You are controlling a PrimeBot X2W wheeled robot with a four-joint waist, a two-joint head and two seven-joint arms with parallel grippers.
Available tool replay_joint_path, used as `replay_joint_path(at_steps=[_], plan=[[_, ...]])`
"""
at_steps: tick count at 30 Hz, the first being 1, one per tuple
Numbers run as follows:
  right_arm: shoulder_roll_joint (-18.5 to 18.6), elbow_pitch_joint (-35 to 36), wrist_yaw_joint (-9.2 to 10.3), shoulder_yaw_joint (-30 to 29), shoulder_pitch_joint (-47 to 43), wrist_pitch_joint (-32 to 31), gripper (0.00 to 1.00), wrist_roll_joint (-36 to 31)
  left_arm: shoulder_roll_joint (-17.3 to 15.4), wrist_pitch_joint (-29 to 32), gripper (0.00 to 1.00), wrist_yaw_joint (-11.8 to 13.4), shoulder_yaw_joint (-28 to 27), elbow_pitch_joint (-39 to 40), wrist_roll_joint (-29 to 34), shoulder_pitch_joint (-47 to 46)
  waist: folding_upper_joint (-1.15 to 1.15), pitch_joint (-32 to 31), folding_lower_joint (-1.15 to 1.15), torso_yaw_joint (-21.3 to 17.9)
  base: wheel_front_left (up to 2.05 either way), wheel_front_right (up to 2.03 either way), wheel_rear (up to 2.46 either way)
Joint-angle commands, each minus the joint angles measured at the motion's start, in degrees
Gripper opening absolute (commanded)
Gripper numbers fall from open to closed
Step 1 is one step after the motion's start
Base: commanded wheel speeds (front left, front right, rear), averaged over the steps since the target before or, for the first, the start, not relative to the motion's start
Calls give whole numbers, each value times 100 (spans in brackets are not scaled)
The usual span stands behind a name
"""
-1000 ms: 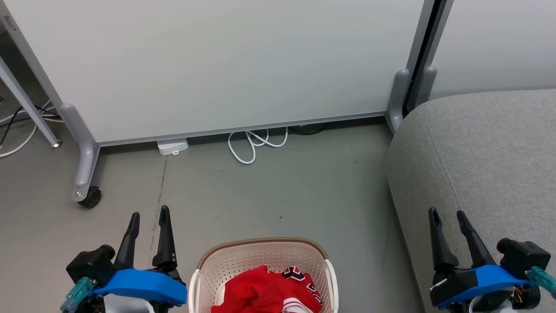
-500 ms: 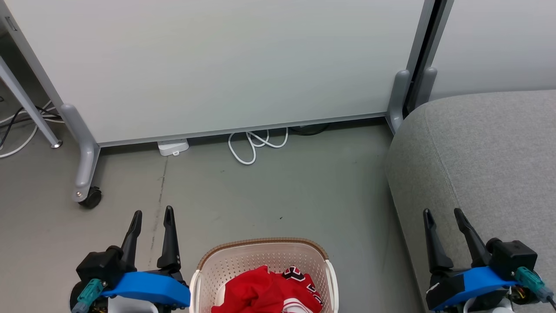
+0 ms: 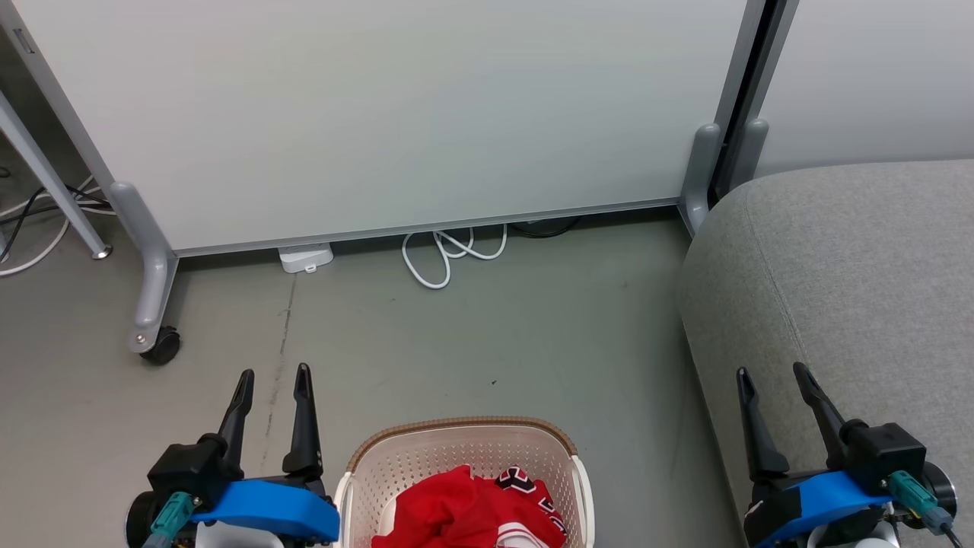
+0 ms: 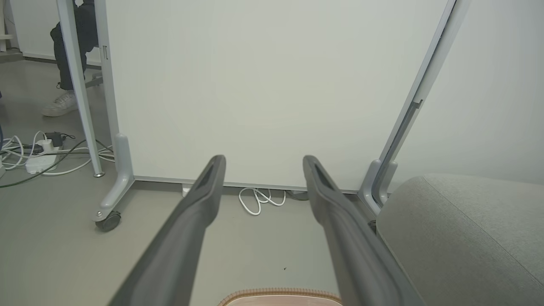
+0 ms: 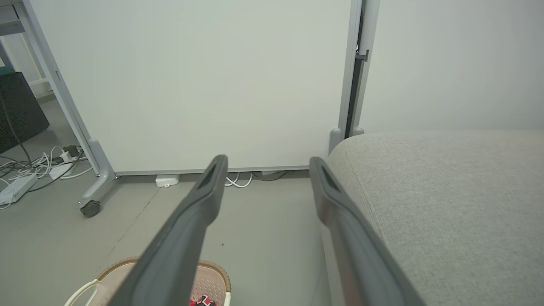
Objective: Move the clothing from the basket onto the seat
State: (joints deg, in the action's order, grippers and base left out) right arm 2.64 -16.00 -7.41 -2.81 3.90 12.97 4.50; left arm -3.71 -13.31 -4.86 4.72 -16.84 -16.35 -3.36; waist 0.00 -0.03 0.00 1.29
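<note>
Nearest, at the lower edge of the head view, the basket (image 3: 464, 424) stands on the grey floor (image 3: 494, 335), and the clothing (image 3: 456, 510) lies crumpled inside it, red with black-and-white numerals. The left gripper (image 3: 274, 371) is just left of the basket, above the floor, its two fingers parted moderately with only air between them. The right gripper (image 3: 769, 369) is well apart from the basket, over the near rounded edge of the seat (image 3: 852, 266), its jaws parted about the same and empty. A strip of floor runs between the basket and the seat's side. Beyond the basket the floor lies open up to a white partition panel (image 3: 380, 114). At its foot are a loop of white cable (image 3: 441, 262), a small white box (image 3: 306, 257), a grey leg (image 3: 152, 266) with a caster (image 3: 161, 346) on the left, and another grey leg (image 3: 701, 175) by the seat's far corner. Farther left, past the panel, the left wrist view shows more cables (image 4: 34, 153) on the floor and a person's shoe (image 4: 59, 105)
</note>
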Motion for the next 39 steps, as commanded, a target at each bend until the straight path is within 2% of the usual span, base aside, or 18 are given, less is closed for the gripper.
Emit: replay_joint_path(at_steps=[1,16,30,39], plan=[[36,-5,-12,-6,74,45,100,-144,-3,-59,100,-17,7,-3,110,-67,0,1,0,-1,0,0,0],[39,-45,-14,13,81,203,100,-689,28,-200,100,-11,42,-97,630,-76,0,6,0,10,0,0,0],[38,-72,-14,31,105,213,100,-618,48,-197,100,-30,-26,-105,627,-66,0,26,0,1,0,0,0],[36,40,-13,239,287,219,100,-629,16,-192,100,-30,-127,-171,634,-139,0,462,0,-343,0,0,0]])
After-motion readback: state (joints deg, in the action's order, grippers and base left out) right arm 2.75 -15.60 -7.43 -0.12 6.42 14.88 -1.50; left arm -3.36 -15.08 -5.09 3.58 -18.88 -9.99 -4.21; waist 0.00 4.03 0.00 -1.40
